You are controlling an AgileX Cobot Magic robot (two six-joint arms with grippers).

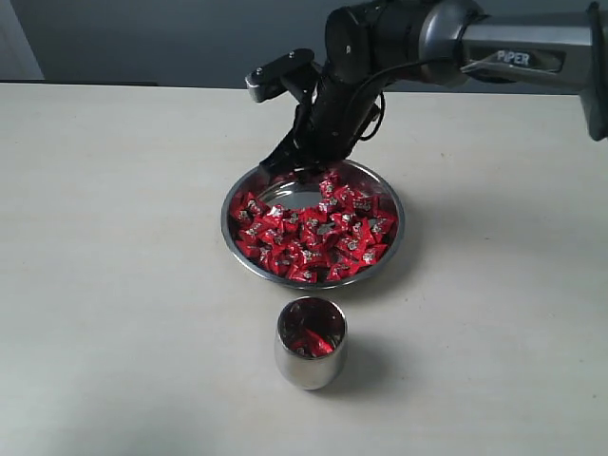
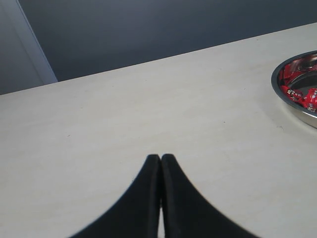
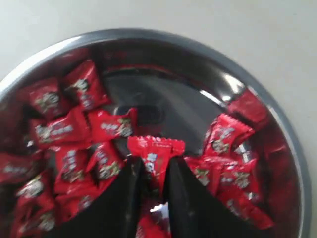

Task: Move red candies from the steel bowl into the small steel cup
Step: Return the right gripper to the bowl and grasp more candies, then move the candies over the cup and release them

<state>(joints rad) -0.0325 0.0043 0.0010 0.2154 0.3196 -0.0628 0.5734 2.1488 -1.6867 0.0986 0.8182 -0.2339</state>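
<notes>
The steel bowl (image 1: 388, 249) sits mid-table, heaped with red candies (image 1: 313, 237); part of its far-left bottom is bare. The small steel cup (image 1: 310, 365) stands just in front of it with a few red candies (image 1: 312, 338) inside. My right gripper (image 1: 328, 176) reaches down over the bowl's far rim. In the right wrist view it (image 3: 154, 166) is shut on a red candy (image 3: 156, 148) above the bowl (image 3: 277, 119). My left gripper (image 2: 161, 157) is shut and empty over bare table, with the bowl's rim (image 2: 277, 91) off to one side.
The pale table (image 1: 114, 285) stretches all around the bowl and cup. A dark wall (image 1: 142, 38) runs behind the table's far edge. The right arm (image 1: 513, 43) comes in from the upper right.
</notes>
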